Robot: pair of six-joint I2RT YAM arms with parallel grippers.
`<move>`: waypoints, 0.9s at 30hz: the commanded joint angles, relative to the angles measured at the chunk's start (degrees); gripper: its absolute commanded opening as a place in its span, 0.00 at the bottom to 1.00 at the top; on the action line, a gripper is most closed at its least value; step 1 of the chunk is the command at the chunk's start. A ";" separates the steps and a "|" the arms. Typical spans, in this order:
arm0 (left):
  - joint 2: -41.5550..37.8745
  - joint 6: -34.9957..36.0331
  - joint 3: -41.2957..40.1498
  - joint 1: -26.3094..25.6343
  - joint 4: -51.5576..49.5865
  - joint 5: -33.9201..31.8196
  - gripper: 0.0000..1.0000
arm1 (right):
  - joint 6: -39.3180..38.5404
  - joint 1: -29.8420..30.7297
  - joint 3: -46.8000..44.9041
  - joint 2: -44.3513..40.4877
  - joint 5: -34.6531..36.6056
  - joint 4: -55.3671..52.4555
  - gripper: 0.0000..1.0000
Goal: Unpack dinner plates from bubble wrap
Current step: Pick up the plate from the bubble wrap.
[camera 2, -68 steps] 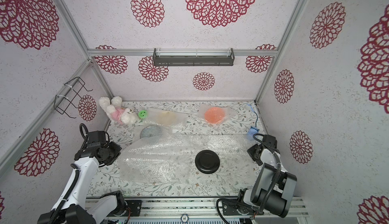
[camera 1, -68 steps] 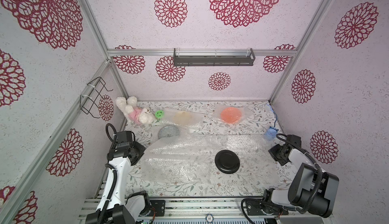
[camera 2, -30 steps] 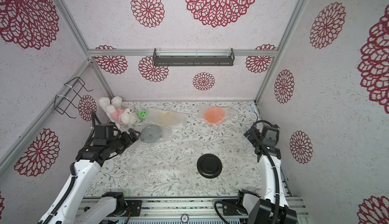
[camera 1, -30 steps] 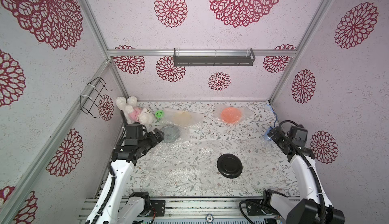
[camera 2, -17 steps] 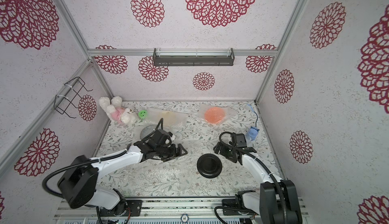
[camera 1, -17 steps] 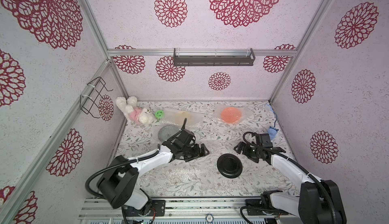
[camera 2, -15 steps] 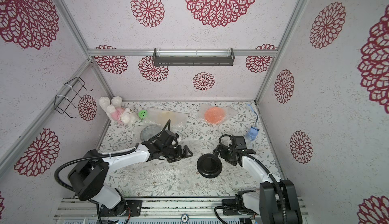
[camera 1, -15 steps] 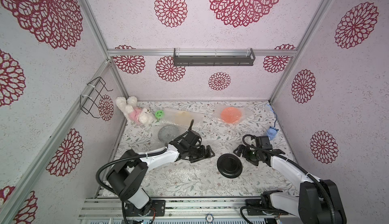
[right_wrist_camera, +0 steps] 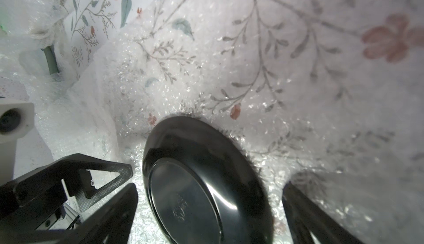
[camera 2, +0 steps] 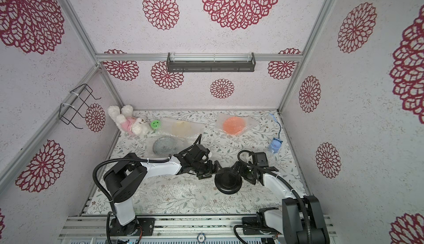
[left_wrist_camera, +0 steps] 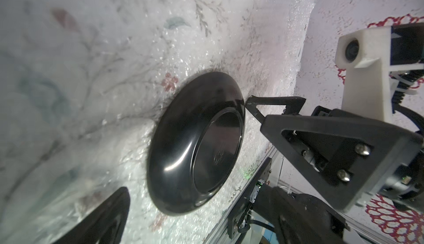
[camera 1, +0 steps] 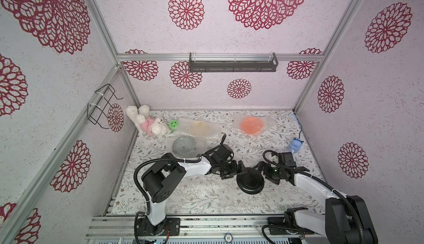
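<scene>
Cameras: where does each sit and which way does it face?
Top views: high at the front, looking down toward the back wall; left arm, right arm, left tool and right tool flanking the black plate.
Left wrist: low beside the plate, facing the right tool; both own fingers show.
Right wrist: low opposite, facing the left tool; both own fingers show.
Shared: all show the plate upside down on bubble wrap.
</scene>
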 commanded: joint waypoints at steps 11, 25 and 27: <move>6.16 -2.37 1.28 -0.67 4.30 3.78 0.97 | 2.74 0.03 -3.58 1.57 -1.26 4.88 0.99; -0.62 -9.17 -0.89 1.98 13.43 8.51 0.97 | 5.17 -0.05 -4.83 2.12 0.86 6.24 0.99; -2.08 -6.49 -0.55 2.45 8.41 6.64 0.97 | 4.59 -0.27 -3.46 1.08 3.46 3.34 0.99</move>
